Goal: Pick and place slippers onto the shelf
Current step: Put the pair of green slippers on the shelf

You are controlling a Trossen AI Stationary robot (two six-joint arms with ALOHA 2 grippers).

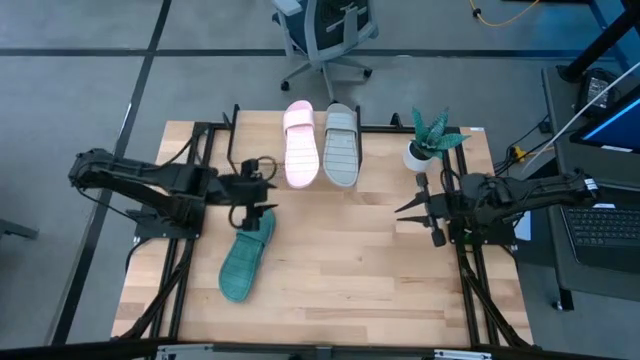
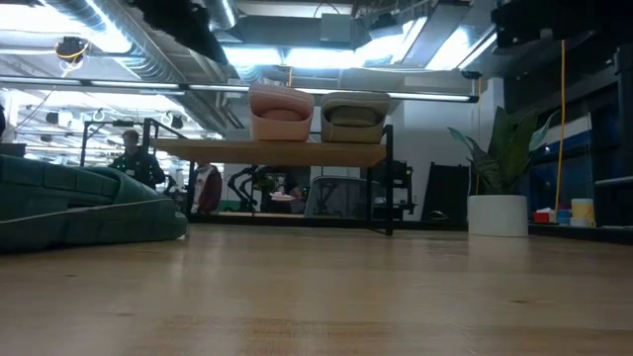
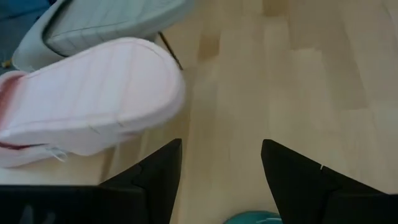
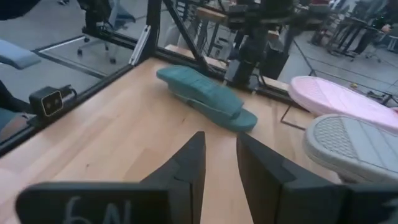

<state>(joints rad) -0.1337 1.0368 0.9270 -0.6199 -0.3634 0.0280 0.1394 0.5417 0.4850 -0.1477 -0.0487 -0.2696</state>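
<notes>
Two slippers shelved, the teal slipper (image 1: 245,256) on the worktop (image 1: 350,260).

From above, the left gripper (image 1: 258,197), jaws open and empty, hangs over its toe end. The low view also shows the pink slipper (image 2: 281,114) and grey slipper (image 2: 354,116) atop the shelf (image 2: 272,151). The right gripper (image 1: 425,212) moves part-open, holding nothing.

Teal slipper (image 2: 79,208) cut off by the low view's left edge; background people there blurred.
</notes>
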